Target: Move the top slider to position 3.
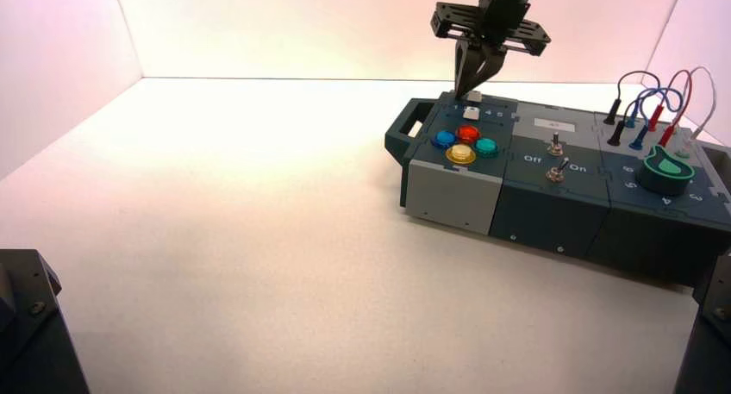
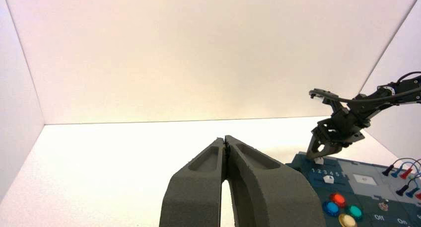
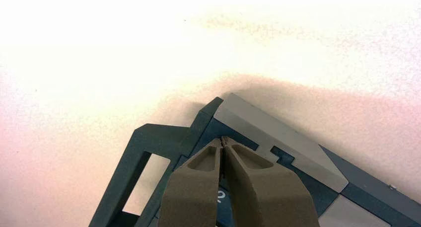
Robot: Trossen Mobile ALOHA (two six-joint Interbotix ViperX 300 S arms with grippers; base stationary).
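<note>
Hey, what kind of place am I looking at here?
Probably a robotics lab's test bench: pale walls enclose a bare-looking surface, a box bears coloured buttons and plugged wires, and the right gripper is at its far left corner.

The right arm [image 2: 377, 100] is black, with a dark cable along it. Its hand [image 3: 238, 187] has tapered dark fingers with rounded triangular hollows; slotted black plates flank its wrist.

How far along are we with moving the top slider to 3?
The right gripper, fingers closed, is already at the box's far left corner, beside the top slider. The slide itself looks in hand; contact is hidden. I can't confirm position 3, so reaching it is probably left. The left gripper waits left of the box.
</note>
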